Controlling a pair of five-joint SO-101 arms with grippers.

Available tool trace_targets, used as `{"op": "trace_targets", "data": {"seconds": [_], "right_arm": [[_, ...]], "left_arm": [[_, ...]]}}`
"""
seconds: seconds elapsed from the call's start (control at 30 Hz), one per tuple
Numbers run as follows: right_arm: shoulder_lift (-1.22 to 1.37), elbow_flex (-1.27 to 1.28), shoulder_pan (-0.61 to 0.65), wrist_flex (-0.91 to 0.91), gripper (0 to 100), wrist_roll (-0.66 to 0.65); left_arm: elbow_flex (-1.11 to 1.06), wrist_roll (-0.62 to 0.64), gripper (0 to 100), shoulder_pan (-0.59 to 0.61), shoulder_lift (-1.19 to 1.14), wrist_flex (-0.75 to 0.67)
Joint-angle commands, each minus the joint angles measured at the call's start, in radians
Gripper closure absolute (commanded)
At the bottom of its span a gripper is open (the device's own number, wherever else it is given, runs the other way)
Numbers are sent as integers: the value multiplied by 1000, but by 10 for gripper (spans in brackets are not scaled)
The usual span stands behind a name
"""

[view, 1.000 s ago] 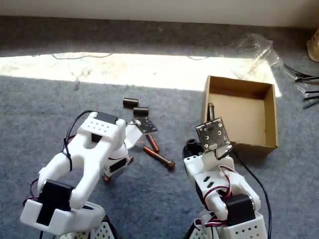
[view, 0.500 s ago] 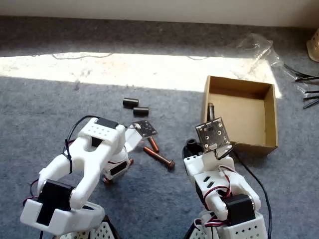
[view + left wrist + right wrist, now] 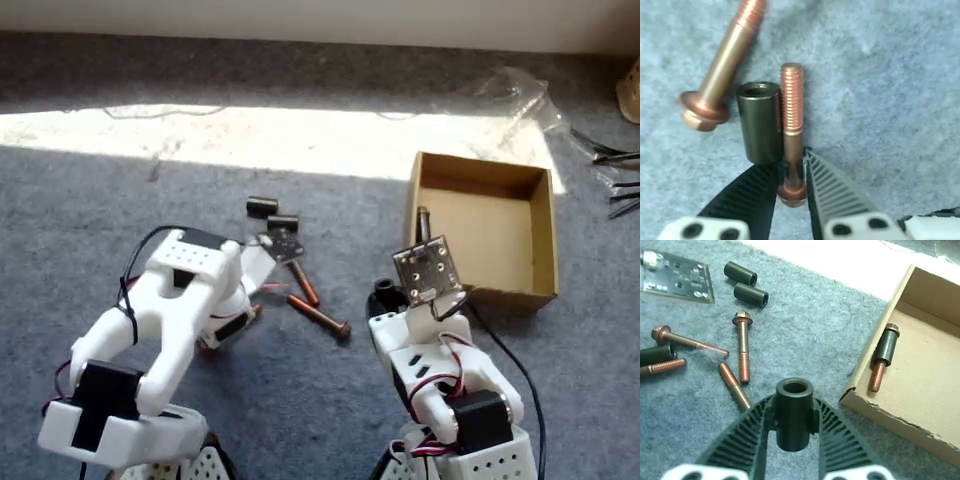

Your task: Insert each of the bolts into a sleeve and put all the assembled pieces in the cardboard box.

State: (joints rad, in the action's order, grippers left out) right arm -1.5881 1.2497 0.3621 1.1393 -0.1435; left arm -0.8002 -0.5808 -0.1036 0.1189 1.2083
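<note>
**Clerk:** Grey carpet [image 3: 90,210], entered. Changes since the last entry?

**Checker:** Left arm [image 3: 170,310] has swung slightly, so its wrist sits closer to the paired sleeves [image 3: 272,214]. Right arm [image 3: 440,370] unchanged.

**Clerk:** Claws?

**Checker:** Left gripper [image 3: 792,162] is clenched on the held bolt [image 3: 791,115], low on the carpet, with the side sleeve [image 3: 759,122] touching alongside. Right gripper [image 3: 794,407] is grasping the held sleeve [image 3: 792,432] near the cardboard box [image 3: 540,235].

**Clerk:** Counts?

**Checker:** Bolts, five: one clamped, three loose bolts [image 3: 742,345] on carpet, one in the assembled piece [image 3: 884,357] inside the box. Sleeves, five: one grasped, one beside the clamped bolt, two paired farther off, one boxed. Box, one.

**Clerk:** Surroundings?

**Checker:** Sunlit band [image 3: 280,140] across the carpet beyond the parts. Clear plastic bag [image 3: 515,95] and thin black strips [image 3: 615,185] lie past the box.
</note>
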Motion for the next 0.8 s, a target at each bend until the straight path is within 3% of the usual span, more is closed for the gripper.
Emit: {"op": "trace_targets", "data": {"seconds": [0.0, 0.2, 0.43, 0.53, 0.77], "right_arm": [[-10, -8, -15, -31, 995, -11], [-10, -8, -15, -31, 995, -12], [-10, -8, -15, -31, 995, -12], [-10, 7, -15, -38, 995, -12], [-10, 27, -15, -61, 995, -14]], "left_arm": [[77, -155, 995, 18, 4, -11], [76, -318, 995, 18, 4, -6], [120, -471, 995, 18, 13, 138], [208, -540, 995, 19, 13, 253], [504, -551, 995, 44, 8, 442]]}}
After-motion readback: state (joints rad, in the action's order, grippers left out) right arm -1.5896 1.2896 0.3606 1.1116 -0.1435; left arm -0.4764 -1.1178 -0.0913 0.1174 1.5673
